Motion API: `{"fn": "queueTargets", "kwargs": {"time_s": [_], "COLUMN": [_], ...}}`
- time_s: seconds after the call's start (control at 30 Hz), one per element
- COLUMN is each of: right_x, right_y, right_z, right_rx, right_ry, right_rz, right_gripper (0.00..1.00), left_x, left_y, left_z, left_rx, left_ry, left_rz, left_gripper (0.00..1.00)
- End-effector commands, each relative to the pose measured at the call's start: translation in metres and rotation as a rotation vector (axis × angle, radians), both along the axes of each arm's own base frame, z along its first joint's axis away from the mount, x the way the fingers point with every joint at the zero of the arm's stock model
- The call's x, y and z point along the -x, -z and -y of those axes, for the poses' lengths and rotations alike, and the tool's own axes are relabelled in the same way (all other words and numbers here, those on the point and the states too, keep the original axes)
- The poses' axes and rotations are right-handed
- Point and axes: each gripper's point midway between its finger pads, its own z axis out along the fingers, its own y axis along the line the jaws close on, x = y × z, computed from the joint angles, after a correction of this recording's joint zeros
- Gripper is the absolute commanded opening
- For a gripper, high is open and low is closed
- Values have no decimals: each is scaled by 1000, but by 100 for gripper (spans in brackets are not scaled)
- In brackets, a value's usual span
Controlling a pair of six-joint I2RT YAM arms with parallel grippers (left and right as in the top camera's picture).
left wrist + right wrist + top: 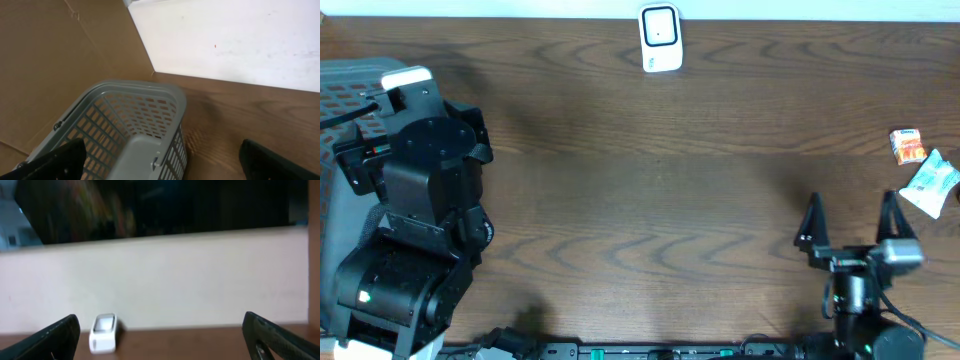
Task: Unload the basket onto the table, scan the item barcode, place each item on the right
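- Left gripper (165, 167): jaws wide, empty, over grey basket (172, 97).
- Right gripper (851, 222): jaws wide, empty, facing white scanner (660, 38).
- Orange packet (908, 146) and white pouch (932, 183): on bench (650, 180), far right.

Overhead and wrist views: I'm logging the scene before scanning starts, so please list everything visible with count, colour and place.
scanner: 1, white, far table edge, centre
packet: 1, orange and white, right table edge
pouch: 1, white with blue print, beside packet
basket: 1, grey, left end of table
cardboard: 1, brown, behind basket
table: 1, dark brown wood
left end effector: 1, black, open, above basket
right end effector: 1, black, open, near right side
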Motion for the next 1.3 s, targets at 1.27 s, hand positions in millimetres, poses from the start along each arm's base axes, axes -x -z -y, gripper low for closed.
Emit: {"fn": "queueTargets", "kwargs": {"time_s": [1.27], "right_x": [-28], "right_y": [138], "right_z": [4], "right_rx": [-77], "right_ry": [27], "right_rz": [-335], "right_gripper": [99], "left_x": [1], "left_y": [-2], "left_z": [-2], "left_rx": [11], "left_ry": [-11], "left_rz": [13], "left_gripper": [98]}}
